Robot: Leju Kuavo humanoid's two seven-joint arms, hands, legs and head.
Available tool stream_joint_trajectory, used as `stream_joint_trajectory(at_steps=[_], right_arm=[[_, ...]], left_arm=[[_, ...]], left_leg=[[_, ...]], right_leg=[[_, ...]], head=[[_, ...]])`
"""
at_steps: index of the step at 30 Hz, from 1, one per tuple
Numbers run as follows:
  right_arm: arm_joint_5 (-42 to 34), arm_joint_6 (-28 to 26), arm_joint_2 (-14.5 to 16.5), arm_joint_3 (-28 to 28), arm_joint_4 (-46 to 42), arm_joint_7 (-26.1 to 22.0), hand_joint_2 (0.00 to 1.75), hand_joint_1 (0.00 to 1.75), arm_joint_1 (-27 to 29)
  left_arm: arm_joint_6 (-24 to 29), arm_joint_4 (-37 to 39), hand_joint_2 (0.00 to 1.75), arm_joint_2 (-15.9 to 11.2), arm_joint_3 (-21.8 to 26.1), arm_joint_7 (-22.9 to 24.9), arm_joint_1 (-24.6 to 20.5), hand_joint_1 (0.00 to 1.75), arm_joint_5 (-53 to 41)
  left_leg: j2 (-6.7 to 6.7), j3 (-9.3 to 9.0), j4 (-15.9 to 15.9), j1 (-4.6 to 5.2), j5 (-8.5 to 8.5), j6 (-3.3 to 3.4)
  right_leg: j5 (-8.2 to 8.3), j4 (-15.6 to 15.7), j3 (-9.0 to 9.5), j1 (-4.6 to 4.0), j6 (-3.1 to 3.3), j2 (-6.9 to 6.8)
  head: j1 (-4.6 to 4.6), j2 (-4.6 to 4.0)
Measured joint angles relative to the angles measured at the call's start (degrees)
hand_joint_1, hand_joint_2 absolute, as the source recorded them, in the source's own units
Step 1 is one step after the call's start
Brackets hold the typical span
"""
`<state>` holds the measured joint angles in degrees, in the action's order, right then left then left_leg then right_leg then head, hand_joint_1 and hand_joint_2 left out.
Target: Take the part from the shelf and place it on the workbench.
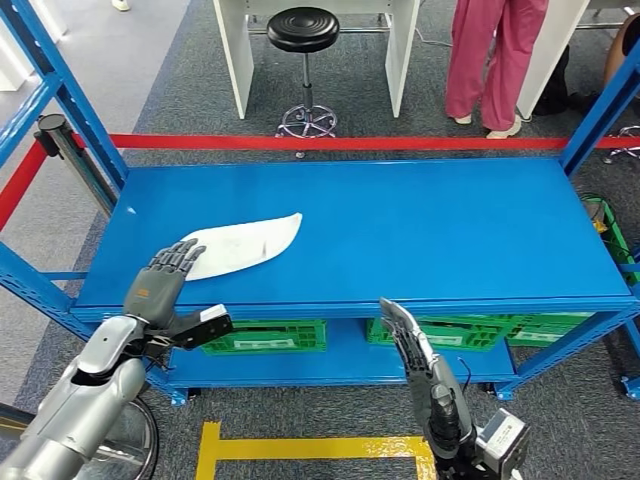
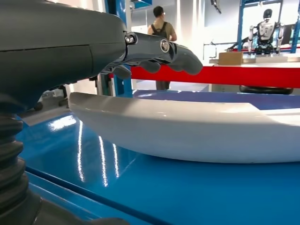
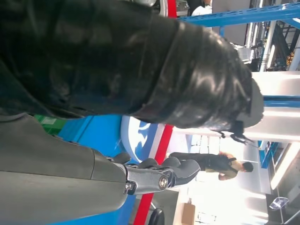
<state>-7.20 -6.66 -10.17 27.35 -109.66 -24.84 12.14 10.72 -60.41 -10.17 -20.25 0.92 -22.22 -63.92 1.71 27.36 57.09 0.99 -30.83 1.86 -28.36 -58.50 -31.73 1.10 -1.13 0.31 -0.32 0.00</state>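
The white part (image 1: 243, 245) lies flat on the blue shelf (image 1: 423, 230), left of centre. My left hand (image 1: 160, 282) spreads open over its blunt end, holding nothing. It looks like a thin, stiff, glossy shell, probably light and slippery, so I'd pinch across the narrow edge. My right hand (image 1: 413, 350) hangs open, lower centre.

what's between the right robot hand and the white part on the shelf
Nothing: the head view shows only bare blue shelf between the right robot hand and the white part.
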Motion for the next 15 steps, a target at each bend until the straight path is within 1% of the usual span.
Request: stream_joint_trajectory(at_steps=[15], right_arm=[[-1.43, 0.09, -0.59, 0.96, 0.24, 0.4, 0.0, 0.0, -0.08]], left_arm=[[0.25, 4.11, 1.75, -0.57, 1.13, 0.3, -2.12, 0.0, 0.0]], left_leg=[[-0.02, 0.0, -0.03, -0.05, 0.44, -0.25]], right_leg=[[0.43, 0.0, -0.04, -0.09, 0.03, 0.04]], head=[[-0.01, 0.0]])
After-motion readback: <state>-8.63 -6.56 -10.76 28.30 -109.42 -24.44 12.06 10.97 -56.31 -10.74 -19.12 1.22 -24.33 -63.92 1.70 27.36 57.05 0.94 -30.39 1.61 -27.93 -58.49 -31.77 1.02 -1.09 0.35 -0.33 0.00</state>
